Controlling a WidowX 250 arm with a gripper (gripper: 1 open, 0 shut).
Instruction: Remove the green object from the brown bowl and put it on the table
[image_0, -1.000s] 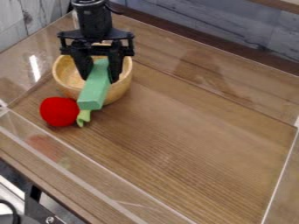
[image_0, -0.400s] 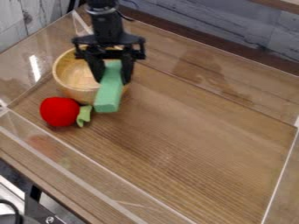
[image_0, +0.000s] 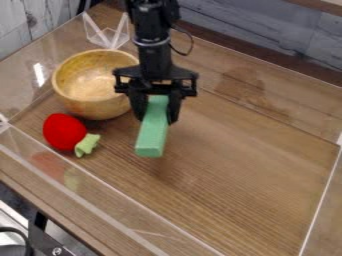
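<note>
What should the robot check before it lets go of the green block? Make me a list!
1. Green block out of the brown bowl: ok, the bowl looks empty.
2. Hand gripping the block's top end: ok.
3. Block's lower end resting on the table: cannot tell, it is low and tilted.
4. Landing spot free of other things: ok, bare wood around it.
5. Red strawberry toy out of the way: ok, it sits apart, left of the block.
</note>
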